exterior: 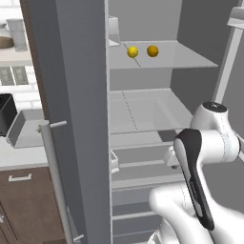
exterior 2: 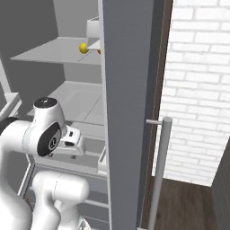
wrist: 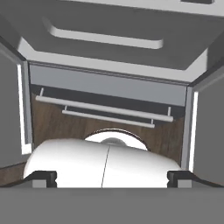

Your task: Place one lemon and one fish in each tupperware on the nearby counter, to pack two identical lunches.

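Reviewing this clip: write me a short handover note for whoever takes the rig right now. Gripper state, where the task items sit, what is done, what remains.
Gripper: open, holding nothing, pointing down toward the robot's own body in the hand view.
Lemons: the bright yellow lemon and the orange-yellow lemon sit side by side on the upper fridge shelf, fridge doors open.
Tupperware: one tray on the white counter left of the fridge, beside the black toaster; it looks empty as far as its visible part shows.
Fish: I cannot place them from these views.
Done: nothing packed yet.
Left: a lemon and a fish into each tray.
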Robot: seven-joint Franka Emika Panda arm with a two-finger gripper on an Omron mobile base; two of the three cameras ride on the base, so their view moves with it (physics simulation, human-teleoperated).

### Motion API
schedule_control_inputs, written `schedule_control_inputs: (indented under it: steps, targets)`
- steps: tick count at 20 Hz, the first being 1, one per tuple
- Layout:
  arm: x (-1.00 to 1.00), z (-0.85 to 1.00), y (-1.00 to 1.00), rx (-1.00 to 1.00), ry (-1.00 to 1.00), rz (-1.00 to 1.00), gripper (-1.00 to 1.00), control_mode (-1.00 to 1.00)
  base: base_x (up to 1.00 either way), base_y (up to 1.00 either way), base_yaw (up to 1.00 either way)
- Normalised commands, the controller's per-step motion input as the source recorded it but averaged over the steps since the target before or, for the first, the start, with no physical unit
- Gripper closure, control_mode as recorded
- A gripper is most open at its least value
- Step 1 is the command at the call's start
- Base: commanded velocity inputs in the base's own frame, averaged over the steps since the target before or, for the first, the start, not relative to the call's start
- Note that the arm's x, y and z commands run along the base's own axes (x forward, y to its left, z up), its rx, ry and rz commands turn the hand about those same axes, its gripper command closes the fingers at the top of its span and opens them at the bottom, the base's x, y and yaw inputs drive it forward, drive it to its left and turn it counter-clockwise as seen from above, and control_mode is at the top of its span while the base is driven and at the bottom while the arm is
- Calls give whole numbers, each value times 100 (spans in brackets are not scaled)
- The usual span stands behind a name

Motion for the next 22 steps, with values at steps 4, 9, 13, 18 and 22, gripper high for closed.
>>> schedule_control_inputs:
  steps: [4,9,13,18,22]
  targets:
    - [-2,54,6,-12,-50,0,-100,-100,0,0,0]
    - [0,98,0,-2,-42,0,-100,-100,0,0,0]
    - [11,100,0,0,-19,0,-100,-100,0,0,0]
    - [34,100,2,0,-6,0,-100,-100,0,0,0]
    - [57,100,9,2,0,0,-100,-100,0,0,0]
